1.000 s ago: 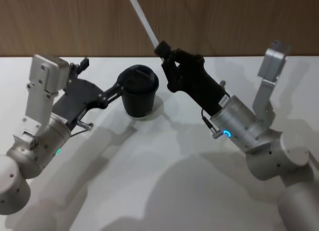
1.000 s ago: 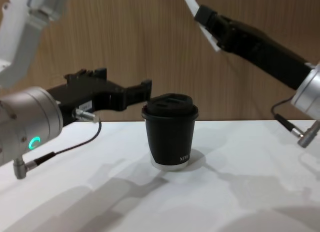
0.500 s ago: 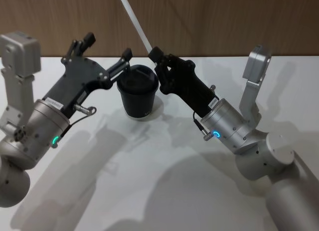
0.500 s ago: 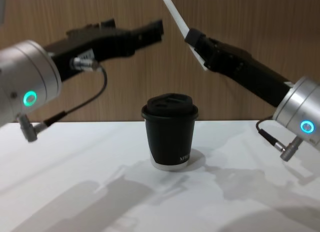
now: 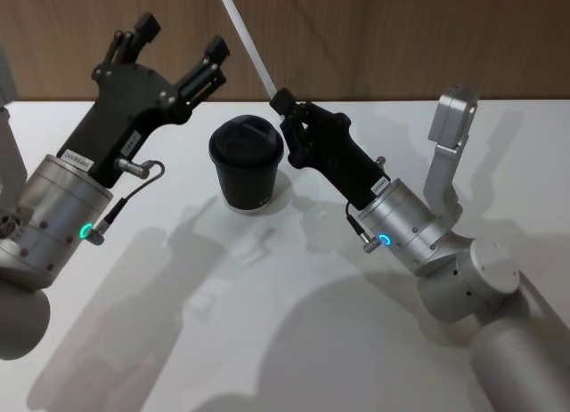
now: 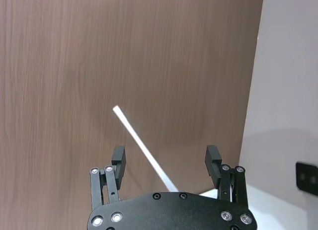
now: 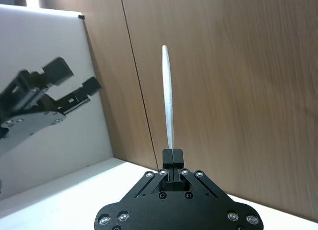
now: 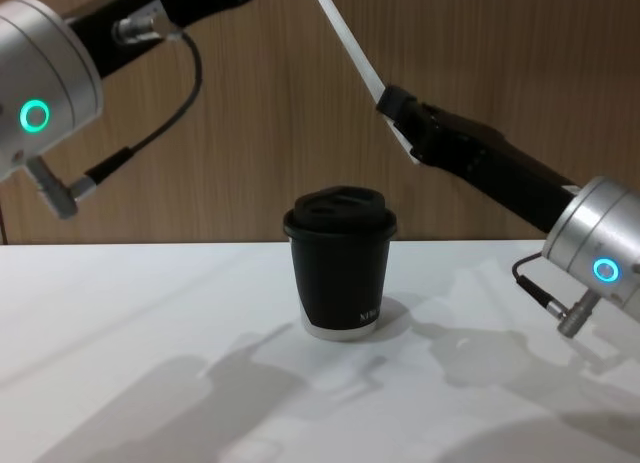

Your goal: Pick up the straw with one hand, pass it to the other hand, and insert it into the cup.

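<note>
My right gripper (image 5: 283, 100) is shut on the lower end of the thin white straw (image 5: 245, 34), which slants up and back toward the wood wall. In the right wrist view the straw (image 7: 169, 101) rises straight out of the shut fingertips (image 7: 172, 155). The black lidded cup (image 5: 247, 163) stands upright on the white table, below and just left of the right gripper; from the chest it shows as cup (image 8: 340, 263) under the straw (image 8: 345, 38). My left gripper (image 5: 183, 38) is raised and open, left of the straw and apart from it. Its fingers (image 6: 119, 160) frame the straw (image 6: 141, 145) farther off.
The white table (image 5: 267, 305) spreads in front of the cup. A brown wood-panel wall (image 5: 401, 38) stands close behind it. The right arm's silver wrist (image 8: 600, 253) reaches in from the right, and the left arm's wrist (image 8: 40, 93) from the upper left.
My left gripper has lifted from beside the cup to the height of the straw's upper part, still open. The right gripper has kept the straw and shifted only slightly.
</note>
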